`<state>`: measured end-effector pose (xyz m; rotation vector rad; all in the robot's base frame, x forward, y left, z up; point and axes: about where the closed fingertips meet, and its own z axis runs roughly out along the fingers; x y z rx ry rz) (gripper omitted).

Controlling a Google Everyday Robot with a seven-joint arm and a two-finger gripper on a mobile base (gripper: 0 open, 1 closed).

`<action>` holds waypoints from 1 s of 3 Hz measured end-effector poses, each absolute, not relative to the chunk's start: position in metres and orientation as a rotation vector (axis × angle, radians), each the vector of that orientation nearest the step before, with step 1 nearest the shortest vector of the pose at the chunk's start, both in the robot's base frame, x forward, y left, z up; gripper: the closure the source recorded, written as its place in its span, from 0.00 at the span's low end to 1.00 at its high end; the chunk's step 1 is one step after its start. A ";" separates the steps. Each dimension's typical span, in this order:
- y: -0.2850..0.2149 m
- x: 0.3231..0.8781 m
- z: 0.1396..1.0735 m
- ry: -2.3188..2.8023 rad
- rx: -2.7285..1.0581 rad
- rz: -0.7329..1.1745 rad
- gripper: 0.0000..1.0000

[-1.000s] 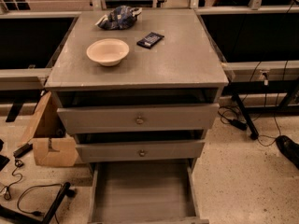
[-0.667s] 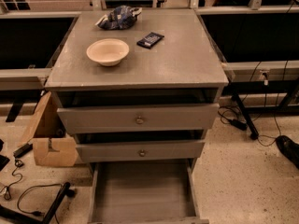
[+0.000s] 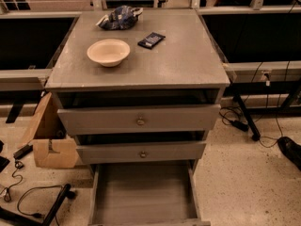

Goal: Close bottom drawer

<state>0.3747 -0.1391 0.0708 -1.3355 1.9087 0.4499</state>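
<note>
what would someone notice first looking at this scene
The bottom drawer stands pulled far out of the grey cabinet at the lower edge of the view, showing its plain grey inside. On the cabinet's top sit a cream bowl toward the left, a small dark packet beside it and a crumpled blue bag at the back. The gripper is not in view.
</note>
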 end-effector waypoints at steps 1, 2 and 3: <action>-0.139 0.375 0.071 1.909 -1.336 0.450 0.00; -0.139 0.375 0.071 1.909 -1.336 0.450 0.00; -0.139 0.375 0.071 1.909 -1.336 0.450 0.15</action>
